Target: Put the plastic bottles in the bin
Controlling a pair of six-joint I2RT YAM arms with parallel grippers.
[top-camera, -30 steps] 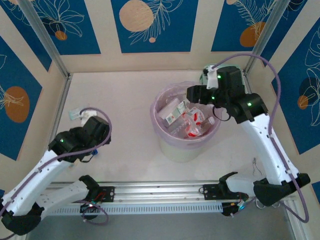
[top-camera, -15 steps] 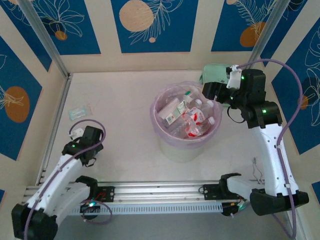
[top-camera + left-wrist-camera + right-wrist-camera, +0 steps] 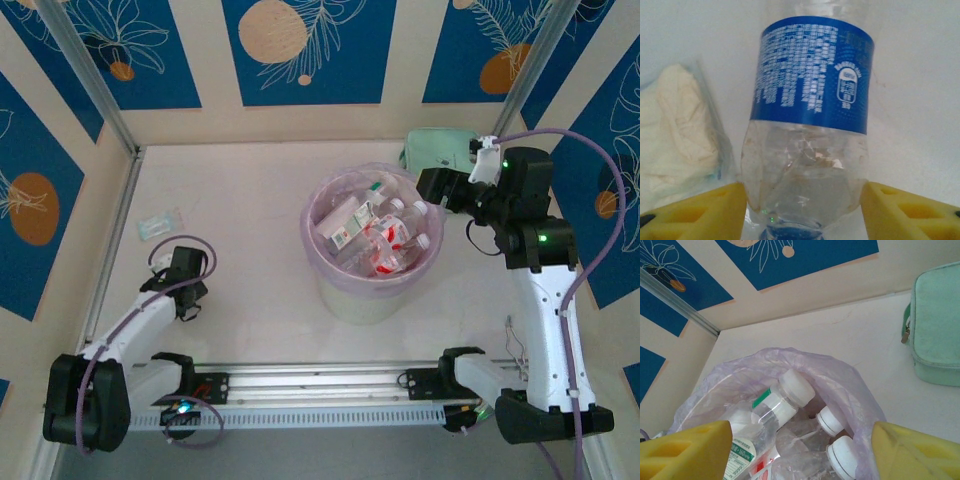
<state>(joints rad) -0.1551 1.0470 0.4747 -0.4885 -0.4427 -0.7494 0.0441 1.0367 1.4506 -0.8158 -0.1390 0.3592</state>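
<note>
Beside the packet (image 3: 680, 130), left end effector (image 3: 802, 202) straddles blue-labelled bottle (image 3: 812, 75); right end effector (image 3: 801, 440) spread near bin (image 3: 860, 405).

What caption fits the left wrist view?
Left gripper straddling a clear blue-label bottle, pale packet lying beside it.

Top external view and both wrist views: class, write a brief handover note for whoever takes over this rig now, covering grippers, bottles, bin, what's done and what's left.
Left gripper: fingers flank the blue-label bottle, which lies beside a pale packet; a firm grip can't be confirmed.
Right gripper: open, empty, over the far-right rim of the bin.
Done: several bottles lie in the bin.
Left: lift the blue-label bottle and drop it in the bin.
</note>
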